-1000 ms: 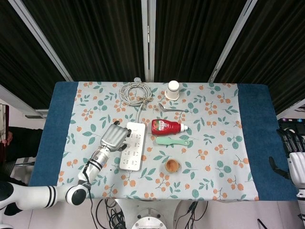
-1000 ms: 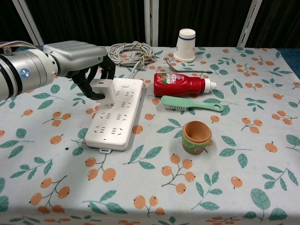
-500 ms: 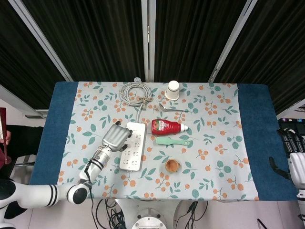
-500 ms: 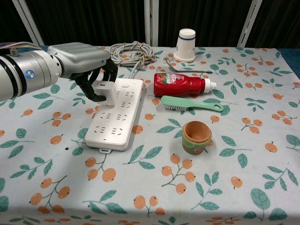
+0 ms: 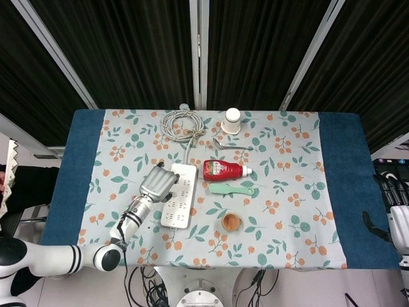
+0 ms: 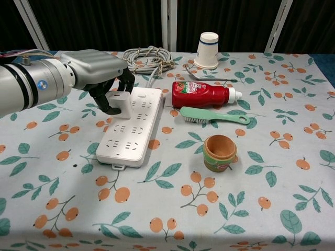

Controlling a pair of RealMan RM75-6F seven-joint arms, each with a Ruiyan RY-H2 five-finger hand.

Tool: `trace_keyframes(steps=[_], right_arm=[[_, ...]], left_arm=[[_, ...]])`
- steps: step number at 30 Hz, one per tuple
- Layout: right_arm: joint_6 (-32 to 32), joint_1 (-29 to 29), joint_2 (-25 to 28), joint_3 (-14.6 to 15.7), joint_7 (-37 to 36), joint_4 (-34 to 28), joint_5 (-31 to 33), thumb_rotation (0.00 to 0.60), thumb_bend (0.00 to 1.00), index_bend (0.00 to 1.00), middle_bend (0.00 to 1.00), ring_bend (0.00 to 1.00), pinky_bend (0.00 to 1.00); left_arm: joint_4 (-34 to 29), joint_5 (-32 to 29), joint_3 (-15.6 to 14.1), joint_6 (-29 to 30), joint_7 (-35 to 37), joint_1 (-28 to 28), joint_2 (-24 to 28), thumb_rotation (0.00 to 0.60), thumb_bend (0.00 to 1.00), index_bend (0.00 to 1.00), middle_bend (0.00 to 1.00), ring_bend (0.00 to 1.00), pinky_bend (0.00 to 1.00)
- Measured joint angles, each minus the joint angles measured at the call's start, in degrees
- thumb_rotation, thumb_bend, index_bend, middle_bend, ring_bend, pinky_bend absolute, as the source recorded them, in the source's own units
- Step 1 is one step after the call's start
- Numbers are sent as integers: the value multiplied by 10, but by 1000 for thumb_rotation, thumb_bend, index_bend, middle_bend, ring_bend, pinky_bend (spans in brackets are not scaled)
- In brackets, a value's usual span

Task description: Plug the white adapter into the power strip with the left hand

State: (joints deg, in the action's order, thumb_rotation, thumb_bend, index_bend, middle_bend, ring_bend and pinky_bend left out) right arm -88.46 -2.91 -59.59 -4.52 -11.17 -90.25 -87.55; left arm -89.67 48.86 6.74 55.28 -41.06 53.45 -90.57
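Observation:
A white power strip [image 6: 129, 128] [image 5: 179, 194] lies lengthwise on the floral cloth, its cord running back to a coil [image 6: 148, 57]. My left hand [image 6: 99, 70] [image 5: 157, 183] holds the white adapter [image 6: 121, 103] between thumb and fingers, low over the strip's far left part. The adapter's underside is hidden, so contact with the sockets cannot be judged. In the head view the hand covers the adapter. My right hand [image 5: 397, 214] hangs off the table's right edge, fingers hard to read.
A red ketchup bottle [image 6: 204, 94], a green brush [image 6: 212, 116] and a small terracotta pot [image 6: 219, 152] lie right of the strip. A paper cup [image 6: 208, 50] and a metal tool [image 6: 207, 76] stand at the back.
My left hand has kept the adapter over the strip's far left part, barely moving it. The strip's near end has shifted slightly.

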Motion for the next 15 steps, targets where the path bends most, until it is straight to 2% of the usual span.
trace_keyframes(steps=[15], right_arm=[[-1, 1, 0, -1, -1, 1, 0, 600, 327, 0, 88, 0, 0]], left_arm=[[8, -5, -5, -1, -14, 11, -11, 600, 479, 788, 860, 669, 236]])
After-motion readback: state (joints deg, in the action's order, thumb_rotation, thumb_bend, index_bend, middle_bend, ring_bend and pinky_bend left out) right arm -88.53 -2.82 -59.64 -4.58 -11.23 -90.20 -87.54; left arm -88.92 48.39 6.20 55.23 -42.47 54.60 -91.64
